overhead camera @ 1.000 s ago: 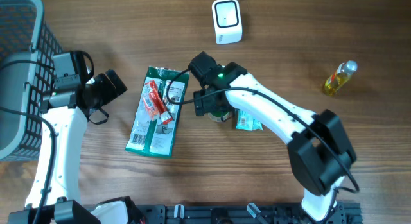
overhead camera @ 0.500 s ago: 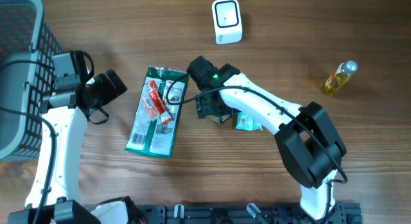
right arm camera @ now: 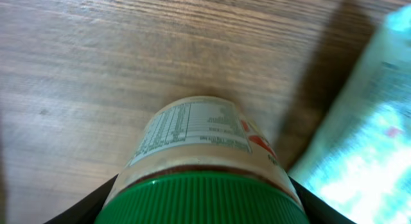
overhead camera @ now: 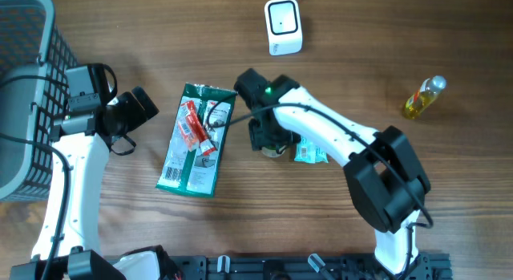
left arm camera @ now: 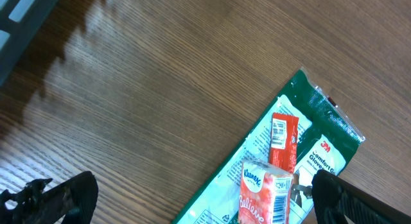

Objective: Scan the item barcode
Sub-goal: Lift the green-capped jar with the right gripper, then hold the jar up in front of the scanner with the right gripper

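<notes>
A jar (right arm camera: 192, 144) with a green ribbed lid and a pale label fills the right wrist view, standing on the wood table. My right gripper (right arm camera: 202, 205) is shut on the jar, one black finger against each side of the lid. From overhead the right gripper (overhead camera: 268, 134) covers most of the jar (overhead camera: 276, 150). The white barcode scanner (overhead camera: 283, 26) stands at the table's far edge, well away from the jar. At the left, my left gripper (overhead camera: 135, 107) is open and holds nothing; in its own view the left gripper (left arm camera: 205, 201) hovers over bare table, left of a red tissue pack (left arm camera: 264, 192).
A green glove package (overhead camera: 196, 140) lies left of the jar, with the red tissue pack (overhead camera: 192, 123) on top. A teal packet (overhead camera: 311, 152) lies just right of the jar. A yellow bottle (overhead camera: 423, 96) is at the far right and a grey basket (overhead camera: 24, 87) at the far left.
My right gripper has shifted slightly over the jar and its jaws have narrowed onto the lid. The left arm has not moved.
</notes>
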Available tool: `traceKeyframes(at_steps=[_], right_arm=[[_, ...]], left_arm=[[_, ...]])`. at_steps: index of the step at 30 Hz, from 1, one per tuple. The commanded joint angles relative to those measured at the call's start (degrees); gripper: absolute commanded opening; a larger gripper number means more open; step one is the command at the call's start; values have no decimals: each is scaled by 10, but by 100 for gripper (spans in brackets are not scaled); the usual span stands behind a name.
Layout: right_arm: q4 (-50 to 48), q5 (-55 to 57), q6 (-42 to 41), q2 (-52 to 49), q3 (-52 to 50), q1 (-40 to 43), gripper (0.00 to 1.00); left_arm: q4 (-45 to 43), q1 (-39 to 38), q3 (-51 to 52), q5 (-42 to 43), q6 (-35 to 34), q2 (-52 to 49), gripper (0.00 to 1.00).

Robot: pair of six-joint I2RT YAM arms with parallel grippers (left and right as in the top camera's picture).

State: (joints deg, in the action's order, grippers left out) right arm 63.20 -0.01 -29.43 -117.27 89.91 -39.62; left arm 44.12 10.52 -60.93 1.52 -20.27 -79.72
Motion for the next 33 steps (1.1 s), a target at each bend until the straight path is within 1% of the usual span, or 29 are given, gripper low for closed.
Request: traceKeyframes(at_steps=[1, 3, 4, 5, 9, 11, 14, 16, 20, 22, 23, 24, 25, 26, 27, 28, 29, 30, 31, 33], right_arm=[[41, -76, 10, 32, 84, 26, 46], [59, -150, 10, 43, 102, 35, 45], [70, -220, 10, 51, 113, 41, 44], [79, -314, 9, 58, 122, 47, 45], [96, -562, 7, 69, 123, 61, 49], [110, -625, 0, 69, 123, 66, 49], [121, -653, -26, 69, 123, 70, 42], [121, -661, -27, 69, 123, 70, 42], [118, -649, -27, 69, 123, 70, 43], [99, -593, -26, 69, 123, 70, 43], [92, -518, -12, 69, 123, 70, 41], [86, -419, 5, 69, 123, 68, 38], [84, -324, 15, 69, 123, 66, 34], [85, -254, 17, 69, 122, 65, 26], [85, -154, 21, 69, 121, 65, 12], [84, -100, 32, 69, 121, 66, 12], [83, -71, 56, 70, 126, 70, 13], [82, -73, 90, 70, 136, 74, 16], [82, -87, 133, 70, 154, 80, 17], [87, -118, 158, 70, 207, 90, 15]], left_arm=[[-1, 2, -2, -5, 1, -3, 100], [-1, 2, -2, -5, 1, -3, 100], [-1, 2, -2, -5, 1, -3, 100], [-1, 2, -2, -5, 1, -3, 100], [-1, 2, -2, -5, 1, -3, 100], [-1, 2, -2, -5, 1, -3, 100], [-1, 2, -2, -5, 1, -3, 100], [-1, 2, -2, -5, 1, -3, 100], [-1, 2, -2, -5, 1, -3, 100], [-1, 2, -2, -5, 1, -3, 100], [-1, 2, -2, -5, 1, -3, 100], [-1, 2, -2, -5, 1, -3, 100], [-1, 2, -2, -5, 1, -3, 100], [-1, 2, -2, -5, 1, -3, 100], [-1, 2, -2, -5, 1, -3, 100], [-1, 2, -2, -5, 1, -3, 100], [-1, 2, -2, -5, 1, -3, 100], [-1, 2, -2, -5, 1, -3, 100], [-1, 2, -2, -5, 1, -3, 100], [-1, 2, -2, -5, 1, -3, 100]])
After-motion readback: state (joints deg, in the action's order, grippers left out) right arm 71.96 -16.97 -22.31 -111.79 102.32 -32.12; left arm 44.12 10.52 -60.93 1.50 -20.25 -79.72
